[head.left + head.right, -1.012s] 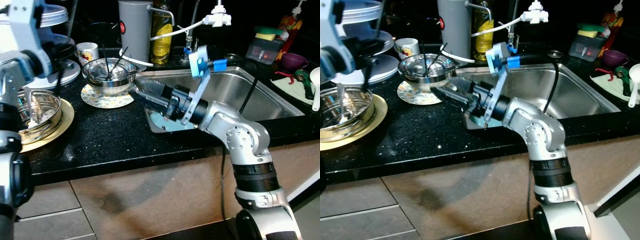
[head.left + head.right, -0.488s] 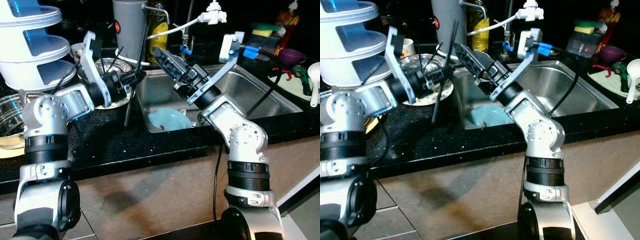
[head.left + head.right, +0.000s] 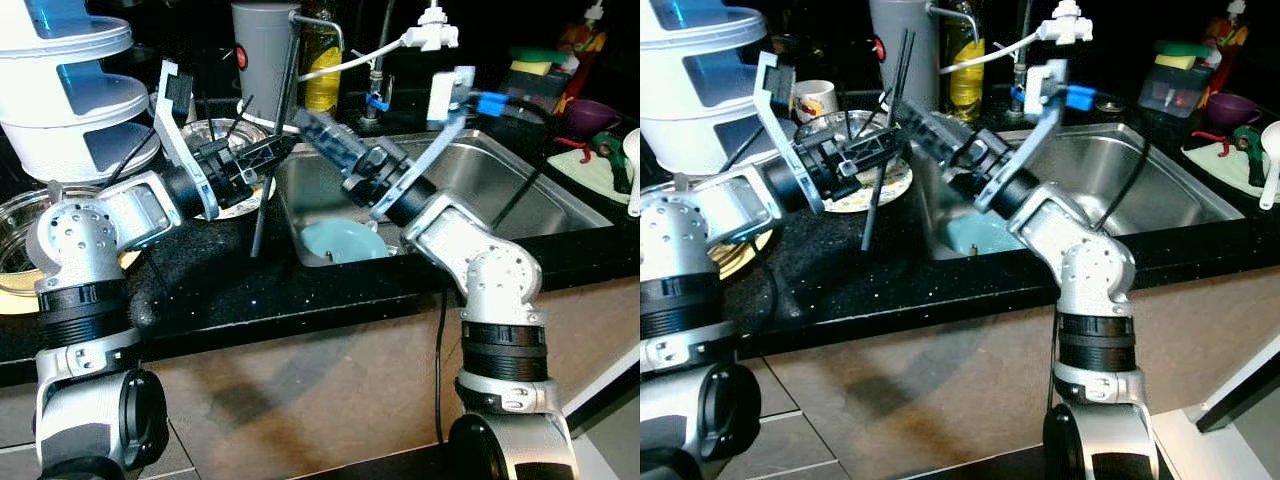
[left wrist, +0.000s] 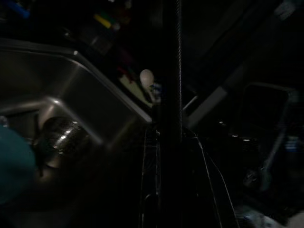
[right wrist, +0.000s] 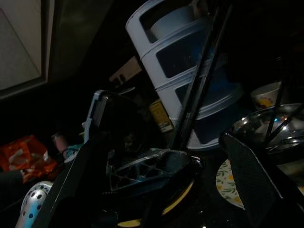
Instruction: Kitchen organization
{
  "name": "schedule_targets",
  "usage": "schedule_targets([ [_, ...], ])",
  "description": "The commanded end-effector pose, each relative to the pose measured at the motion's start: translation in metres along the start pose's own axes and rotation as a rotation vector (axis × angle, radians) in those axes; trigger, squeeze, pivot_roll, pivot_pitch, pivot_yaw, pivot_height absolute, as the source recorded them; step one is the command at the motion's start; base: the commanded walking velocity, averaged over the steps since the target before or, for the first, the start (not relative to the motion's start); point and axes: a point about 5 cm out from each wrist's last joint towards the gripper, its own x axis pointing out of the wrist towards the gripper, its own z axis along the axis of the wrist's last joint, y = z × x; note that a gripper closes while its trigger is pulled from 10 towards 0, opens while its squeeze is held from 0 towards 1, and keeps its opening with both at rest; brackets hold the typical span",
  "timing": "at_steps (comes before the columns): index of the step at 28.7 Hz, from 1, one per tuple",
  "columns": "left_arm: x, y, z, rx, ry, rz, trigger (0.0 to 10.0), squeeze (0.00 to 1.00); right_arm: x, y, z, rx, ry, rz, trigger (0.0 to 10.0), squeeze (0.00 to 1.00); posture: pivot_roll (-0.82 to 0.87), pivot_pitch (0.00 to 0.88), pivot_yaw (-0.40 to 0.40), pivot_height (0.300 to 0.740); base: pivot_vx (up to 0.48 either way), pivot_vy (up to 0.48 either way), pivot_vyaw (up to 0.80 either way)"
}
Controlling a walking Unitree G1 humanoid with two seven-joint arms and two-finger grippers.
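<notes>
A dark kitchen with a black speckled counter (image 3: 230, 285) and a steel sink (image 3: 500, 185) set in it. In the sink lies a light blue bowl (image 3: 340, 240). Behind, a grey jug (image 3: 262, 50) and an oil bottle (image 3: 322, 60) stand near the tap. At the robot's left there is a white tiered stand (image 3: 70, 90) and a steel bowl (image 3: 855, 135) on a flowered plate (image 3: 875, 190).

The left gripper (image 3: 262, 160) is clenched on long black sticks (image 3: 272, 130), probably chopsticks, which stand almost upright over the counter edge beside the sink. The right gripper (image 3: 318, 132) reaches toward them from the sink side; its fingers look spread apart, just beside the sticks, not grasping anything.

I judge the step as a transfer of the sticks between the two arms, or carrying them to their place. The next move needs a careful closing of the right gripper on the thin sticks before the left one lets go; they could slip easily.

No writing can be read; the jug has only a red round mark.
</notes>
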Motion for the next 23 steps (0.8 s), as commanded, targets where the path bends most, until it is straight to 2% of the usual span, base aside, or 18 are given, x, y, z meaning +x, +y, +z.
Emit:
schedule_targets([
  [1,-0.001,-0.005,-0.003,-0.026,0.009,-0.042,0.0,0.0,0.001,0.003,0.0,0.001,0.023,0.022,10.0,0.0,0.0,0.151,0.004,0.74,0.0,0.0,0.0],
  [6,0.0,-0.01,-0.01,-0.094,0.009,-0.083,0.0,0.0,0.003,0.006,0.002,0.049,0.008,0.048,10.0,0.0,0.0,0.153,-0.004,0.74,0.0,0.0,0.0],
  [12,0.001,-0.01,-0.021,-0.127,0.032,-0.068,0.0,0.0,0.006,0.009,0.003,0.072,-0.008,0.073,10.0,0.0,0.0,0.157,-0.006,0.74,0.0,0.0,0.0],
  [23,0.002,-0.009,-0.027,-0.171,0.045,-0.055,0.0,0.0,0.005,0.018,0.006,0.119,-0.034,0.157,10.0,0.0,0.0,0.159,-0.003,0.74,0.0,0.0,0.0],
])
